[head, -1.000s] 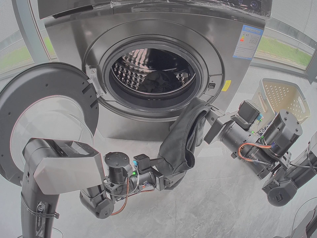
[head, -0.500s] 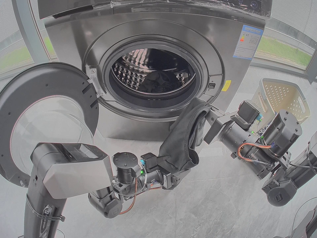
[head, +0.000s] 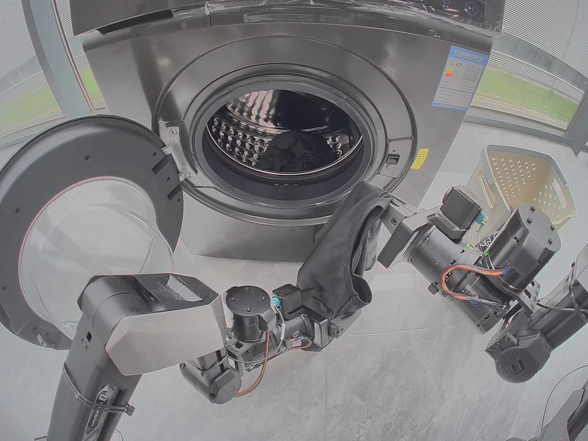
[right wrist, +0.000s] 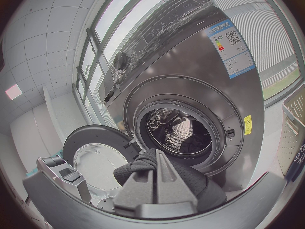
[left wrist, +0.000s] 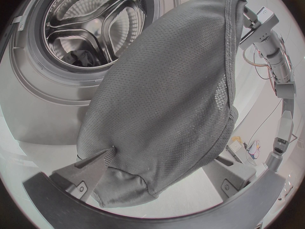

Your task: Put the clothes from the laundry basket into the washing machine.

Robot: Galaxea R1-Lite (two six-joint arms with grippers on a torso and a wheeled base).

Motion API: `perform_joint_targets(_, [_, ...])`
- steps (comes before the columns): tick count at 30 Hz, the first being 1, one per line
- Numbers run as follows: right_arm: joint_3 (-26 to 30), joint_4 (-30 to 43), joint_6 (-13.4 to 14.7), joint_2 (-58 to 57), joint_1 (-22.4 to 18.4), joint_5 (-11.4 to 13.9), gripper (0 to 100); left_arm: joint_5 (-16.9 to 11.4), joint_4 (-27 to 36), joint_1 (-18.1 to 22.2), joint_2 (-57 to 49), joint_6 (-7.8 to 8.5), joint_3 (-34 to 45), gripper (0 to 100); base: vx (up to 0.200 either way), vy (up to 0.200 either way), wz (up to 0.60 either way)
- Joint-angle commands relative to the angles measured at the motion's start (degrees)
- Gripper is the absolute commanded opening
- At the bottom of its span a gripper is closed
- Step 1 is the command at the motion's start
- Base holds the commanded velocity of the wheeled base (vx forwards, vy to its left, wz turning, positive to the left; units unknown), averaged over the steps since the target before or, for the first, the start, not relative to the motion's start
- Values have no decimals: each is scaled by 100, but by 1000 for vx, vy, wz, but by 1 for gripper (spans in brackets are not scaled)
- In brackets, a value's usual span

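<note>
A dark mesh garment (head: 337, 258) is held in the air in front of the washing machine (head: 306, 50), just below the lower right part of the drum opening (head: 285, 136), and is stretched between the two arms. Its upper end is pinched by the right gripper (head: 384, 206), whose fingers (right wrist: 171, 182) are seen pressed together in the right wrist view, with the cloth bunched at their tips and spilling to either side. From there the garment hangs down and toward the robot's left, folded on itself. Its lower bulge is met by the left gripper (head: 331, 321), well above the floor (head: 398, 387). In the left wrist view the left fingers (left wrist: 89, 167) are seen spread wide apart, and the cloth sags between them, with one fingertip touching the fabric; the fabric is not clamped. A second dark garment (head: 294, 151) lies inside the drum. The round door (head: 86, 215) is swung fully open to the robot's left. The laundry basket (head: 527, 182) stands on the floor to the right of the machine, behind the right arm.
</note>
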Motion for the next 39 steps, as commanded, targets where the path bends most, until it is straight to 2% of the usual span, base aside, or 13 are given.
perform_joint_targets(1, [2, -4, -1, -2, 3, 3, 0, 87, -4, 4, 87, -1, -150, 100, 0, 0, 0])
perform_joint_targets(2, [2, -4, -1, -2, 3, 3, 0, 105, -4, 4, 96, -1, -150, 0, 0, 0, 0])
perform_joint_targets(5, [2, -4, -1, -2, 3, 3, 0, 245, -4, 66, 87, -10, -150, 0, 0, 0, 0])
perform_joint_targets(12, [11, -4, 8, -2, -5, -6, 0, 245, -22, 92, 16, 8, -106, 0, 0, 0, 0])
perform_joint_targets(17, [11, -4, 8, -2, -5, -6, 0, 219, -13, 215, -485, -1, 281, 0, 0, 0, 0])
perform_joint_targets(22, [11, -4, -1, -2, -32, -6, 0, 149, -13, 620, -1469, 8, 1125, 0, 0, 0, 0])
perform_joint_targets(26, [2, -4, -1, -2, -102, -15, 0, -185, -13, 1173, -2620, 8, 2074, 0, 0, 0, 0])
perform_joint_targets(30, [2, -4, -1, -11, -129, -15, 0, -344, -4, 1455, -3367, -10, 2636, 0, 0, 0, 0])
perform_joint_targets(32, [2, -4, -1, -11, -129, -15, 0, -423, -4, 1560, -3631, -71, 2707, 0, 0, 0, 0])
perform_joint_targets(35, [2, -4, 8, -2, -146, -15, 0, -432, -4, 1727, -4035, -291, 2663, 0, 0, 0, 0])
perform_joint_targets(36, [2, -4, 8, -2, -146, -15, 0, -432, -4, 1727, -4035, -291, 2663, 0, 0, 0, 0])
perform_joint_targets(38, [2, -4, 8, -2, -208, -15, 0, -423, -4, 1824, -4325, -572, 2610, 0, 0, 0, 0])
perform_joint_targets(39, [2, -4, 8, -2, -225, -15, 0, -414, -4, 1832, -4361, -598, 2584, 0, 0, 0, 0])
